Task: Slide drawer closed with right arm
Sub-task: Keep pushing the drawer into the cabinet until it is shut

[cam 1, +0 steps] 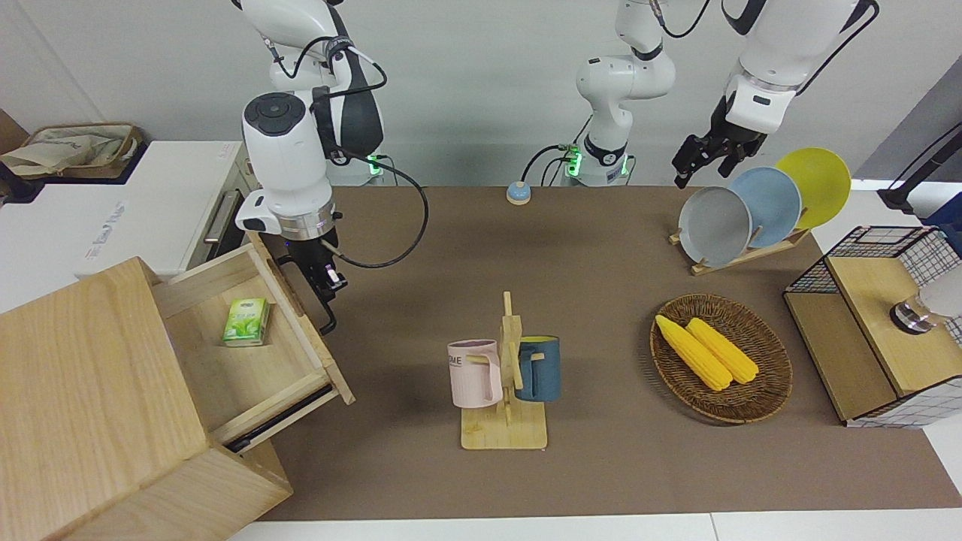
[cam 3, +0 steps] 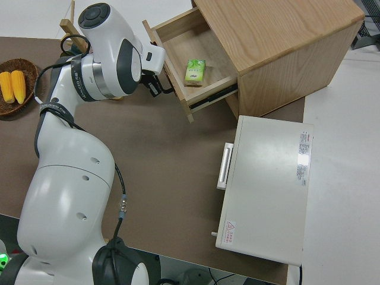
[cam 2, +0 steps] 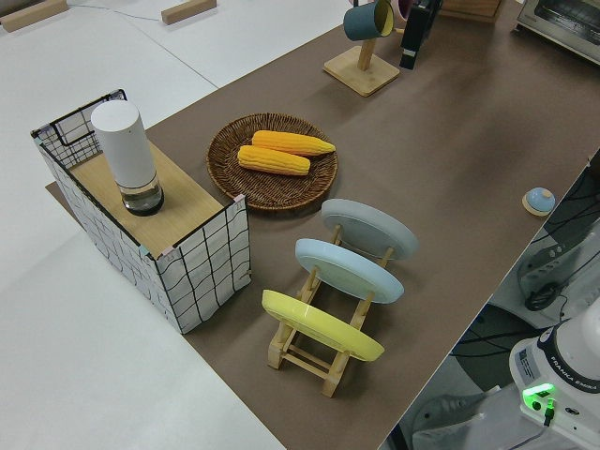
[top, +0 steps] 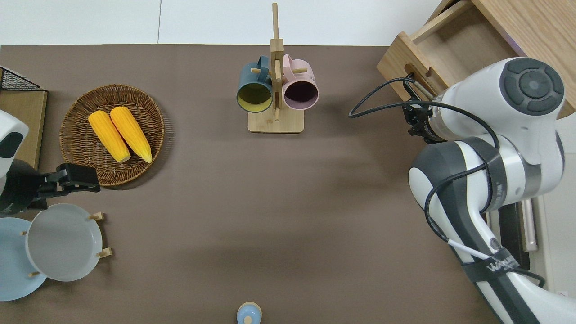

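Front view: the right arm [cam 1: 289,161] bends down from its raised elbow, wrist pointing at the table, and the right gripper [cam 1: 319,289] sits against the black handle [cam 1: 325,312] on the drawer [cam 1: 248,338] front; whether its fingers clasp the bar I cannot tell. The drawer stands partly out of the oak cabinet [cam 1: 90,391] at the right arm's end of the table, with a green carton [cam 1: 246,321] lying inside. The left arm is parked, its gripper [cam 1: 703,158] open.
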Controlling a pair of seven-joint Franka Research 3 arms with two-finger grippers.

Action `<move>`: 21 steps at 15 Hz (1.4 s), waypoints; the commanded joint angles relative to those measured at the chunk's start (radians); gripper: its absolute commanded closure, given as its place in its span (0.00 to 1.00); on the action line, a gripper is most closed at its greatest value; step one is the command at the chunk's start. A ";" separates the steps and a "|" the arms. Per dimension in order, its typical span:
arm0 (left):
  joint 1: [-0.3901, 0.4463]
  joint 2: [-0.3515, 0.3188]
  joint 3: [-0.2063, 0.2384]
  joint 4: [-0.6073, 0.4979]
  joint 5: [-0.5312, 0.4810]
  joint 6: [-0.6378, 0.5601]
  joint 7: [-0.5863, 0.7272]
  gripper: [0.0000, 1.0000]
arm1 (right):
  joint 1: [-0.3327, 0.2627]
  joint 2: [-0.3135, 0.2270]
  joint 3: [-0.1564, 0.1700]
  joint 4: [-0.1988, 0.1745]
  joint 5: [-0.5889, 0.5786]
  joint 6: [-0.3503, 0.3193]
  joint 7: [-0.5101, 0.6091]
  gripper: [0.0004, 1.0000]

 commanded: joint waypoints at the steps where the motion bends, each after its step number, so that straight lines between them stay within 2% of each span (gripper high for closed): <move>1: -0.001 -0.008 0.004 0.004 -0.001 -0.017 0.009 0.01 | -0.061 0.027 0.019 0.033 -0.022 0.002 -0.053 1.00; 4: -0.001 -0.008 0.004 0.004 -0.001 -0.015 0.009 0.01 | -0.114 0.044 0.017 0.053 -0.022 0.025 -0.119 1.00; 6: -0.001 -0.008 0.004 0.004 -0.001 -0.017 0.009 0.01 | -0.142 0.066 0.017 0.088 -0.022 0.026 -0.145 1.00; 8: -0.001 -0.008 0.004 0.004 -0.001 -0.017 0.009 0.01 | -0.168 0.076 0.019 0.105 -0.043 0.026 -0.188 1.00; 10: -0.001 -0.008 0.004 0.004 -0.001 -0.015 0.009 0.01 | -0.197 0.107 0.019 0.154 -0.043 0.026 -0.193 1.00; 11: -0.001 -0.008 0.004 0.004 -0.001 -0.015 0.009 0.01 | -0.214 0.115 0.019 0.164 -0.043 0.029 -0.229 1.00; 12: -0.001 -0.008 0.004 0.004 -0.001 -0.017 0.009 0.01 | -0.226 0.122 0.019 0.171 -0.043 0.034 -0.268 1.00; 16: -0.001 -0.008 0.004 0.004 -0.001 -0.017 0.009 0.01 | -0.257 0.156 0.017 0.194 -0.052 0.091 -0.296 1.00; 21: -0.001 -0.008 0.004 0.004 -0.001 -0.015 0.009 0.01 | -0.260 0.159 0.017 0.199 -0.065 0.080 -0.319 1.00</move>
